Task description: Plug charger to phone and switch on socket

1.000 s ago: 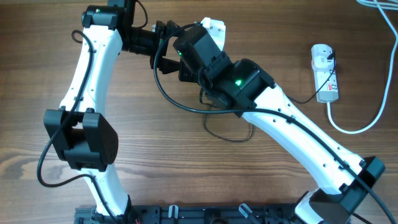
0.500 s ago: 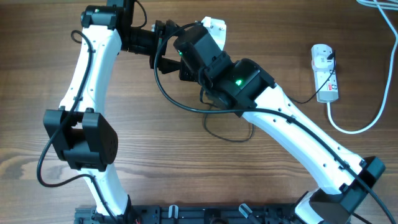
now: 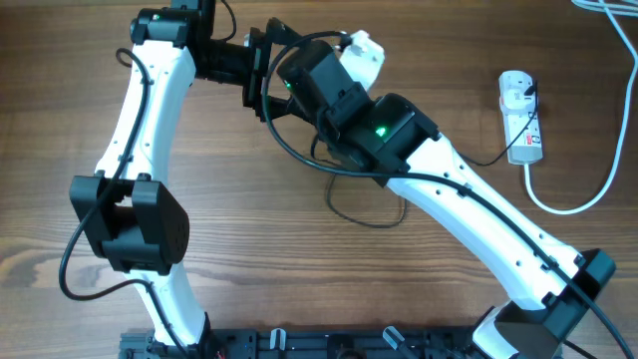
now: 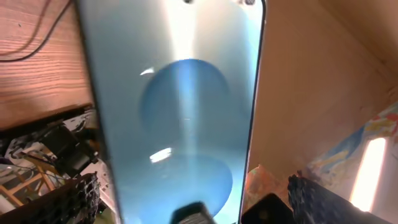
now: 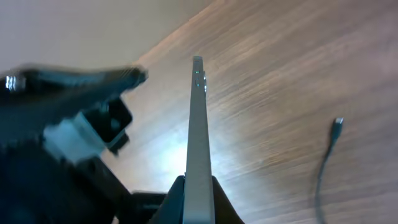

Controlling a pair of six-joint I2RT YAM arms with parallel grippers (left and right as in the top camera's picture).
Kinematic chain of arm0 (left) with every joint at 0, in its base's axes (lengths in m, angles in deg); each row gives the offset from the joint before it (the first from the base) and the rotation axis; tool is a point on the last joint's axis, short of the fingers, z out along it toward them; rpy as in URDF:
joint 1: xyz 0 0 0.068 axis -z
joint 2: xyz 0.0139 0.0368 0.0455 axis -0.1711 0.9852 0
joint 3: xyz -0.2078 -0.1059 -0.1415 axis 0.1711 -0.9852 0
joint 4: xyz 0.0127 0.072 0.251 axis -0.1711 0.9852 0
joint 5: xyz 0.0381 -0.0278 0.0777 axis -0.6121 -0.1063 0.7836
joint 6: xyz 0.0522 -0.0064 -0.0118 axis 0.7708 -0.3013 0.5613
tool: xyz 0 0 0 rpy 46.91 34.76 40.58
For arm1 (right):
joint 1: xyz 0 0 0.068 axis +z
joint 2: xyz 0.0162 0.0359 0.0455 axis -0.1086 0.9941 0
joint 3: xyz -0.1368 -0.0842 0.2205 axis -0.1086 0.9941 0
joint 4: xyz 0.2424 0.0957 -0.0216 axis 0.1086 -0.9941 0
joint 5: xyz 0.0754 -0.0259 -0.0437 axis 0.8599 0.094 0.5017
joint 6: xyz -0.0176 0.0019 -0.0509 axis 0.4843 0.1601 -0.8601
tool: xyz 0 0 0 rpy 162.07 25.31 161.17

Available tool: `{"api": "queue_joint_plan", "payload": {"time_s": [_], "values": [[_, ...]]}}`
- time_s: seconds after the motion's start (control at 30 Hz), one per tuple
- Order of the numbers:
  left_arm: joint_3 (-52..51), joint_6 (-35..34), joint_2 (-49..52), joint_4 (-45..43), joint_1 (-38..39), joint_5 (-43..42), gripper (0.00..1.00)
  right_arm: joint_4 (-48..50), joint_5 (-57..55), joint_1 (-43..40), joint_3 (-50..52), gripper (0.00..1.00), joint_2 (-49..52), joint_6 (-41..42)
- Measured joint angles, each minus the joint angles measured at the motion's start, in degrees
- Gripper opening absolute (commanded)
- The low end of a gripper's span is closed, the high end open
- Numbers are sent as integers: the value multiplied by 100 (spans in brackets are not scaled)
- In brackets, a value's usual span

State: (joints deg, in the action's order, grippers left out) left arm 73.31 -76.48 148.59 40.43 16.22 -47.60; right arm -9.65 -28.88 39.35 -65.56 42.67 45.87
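Phone: was pinched upright on its edge in the right pincer, lifted off the worktop. Its screen faced the left wrist camera and filled most of that view.
Right pincer: was pressed together on the phone's lower end, one finger on each flat face.
Left pincer: was spread wide just beside the right pincer, fingers standing out past both long edges of the phone. Whether they touched it could not be told.
Charger: was a thin black cable lying loose on the worktop, its tip free to the right of the right pincer and apart from the phone.
Socket: was a white strip lying flat, well apart from both pincers on the right pincer's side, with a dark plug in it.
White cord: curved away from the socket's near end, farther still from the pincers.
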Motion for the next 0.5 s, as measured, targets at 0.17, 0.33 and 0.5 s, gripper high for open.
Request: {"api": "queue_joint_plan", "payload": {"time_s": [0.17, 0.33, 0.5], "values": [[0, 0, -4, -15, 0, 33, 89, 0, -153, 0, 0, 5, 0, 2378], [0, -448, -4, -17, 0, 68, 64, -61, -149, 0, 0, 4, 0, 4345], [0, -774, -7, -15, 0, 68, 45, 118, -149, 0, 0, 4, 0, 4870]]}}
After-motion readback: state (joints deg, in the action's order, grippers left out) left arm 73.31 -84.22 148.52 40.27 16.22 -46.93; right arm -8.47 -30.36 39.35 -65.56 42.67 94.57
